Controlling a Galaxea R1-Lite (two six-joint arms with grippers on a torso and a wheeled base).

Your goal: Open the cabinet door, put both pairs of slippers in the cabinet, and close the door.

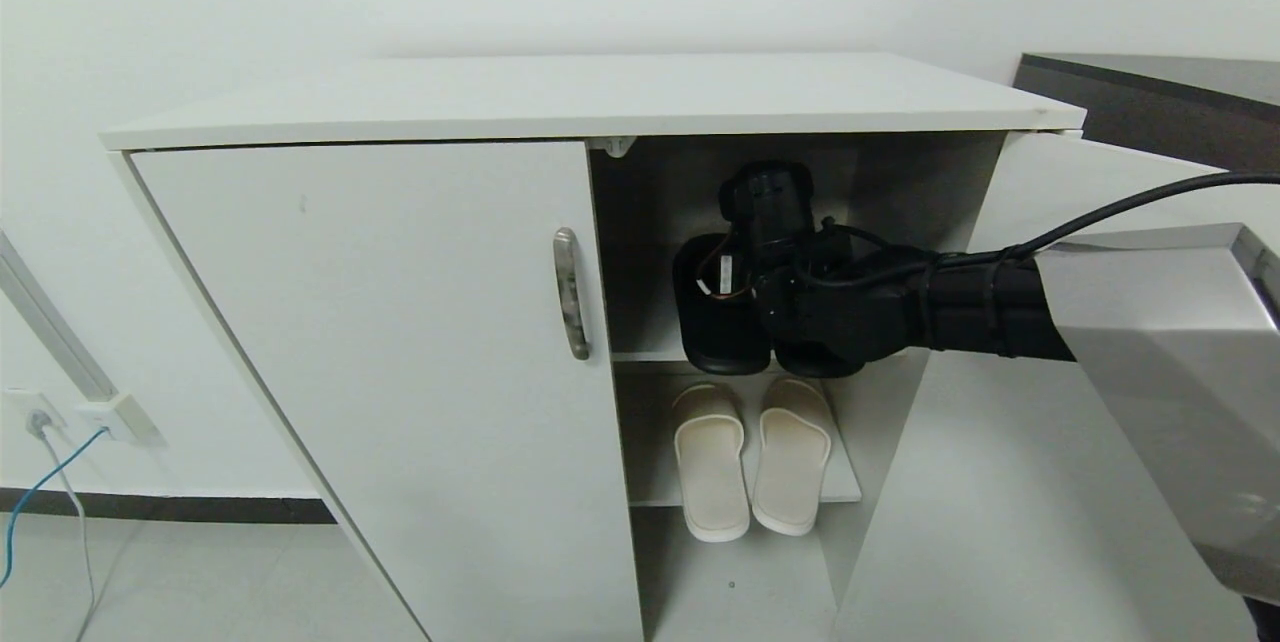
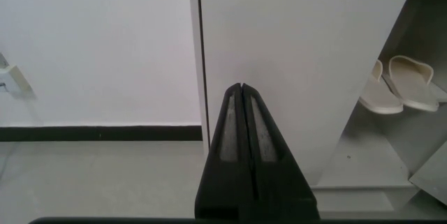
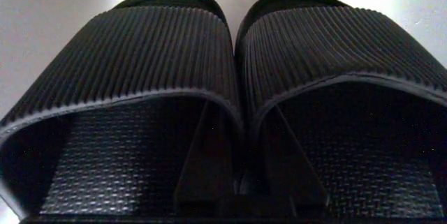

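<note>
The white cabinet (image 1: 600,97) has its right door (image 1: 1000,502) swung open and its left door (image 1: 380,342) shut. A pair of black slippers (image 1: 718,322) rests on the upper shelf, toes toward the back. My right gripper (image 1: 775,317) is inside that compartment. In the right wrist view its fingers (image 3: 202,147) sit one inside each black slipper (image 3: 167,56), shut on the two adjoining inner walls. A pair of white slippers (image 1: 750,452) lies side by side on the shelf below. My left gripper (image 2: 241,95) is shut and empty, low in front of the left door; the white slippers (image 2: 398,84) lie off to its side.
The left door carries a metal handle (image 1: 570,294) by the opening. A wall socket with a blue cable (image 1: 40,422) is at the lower left. A dark counter (image 1: 1150,87) stands behind the open door. Bare floor (image 2: 105,182) lies before the cabinet.
</note>
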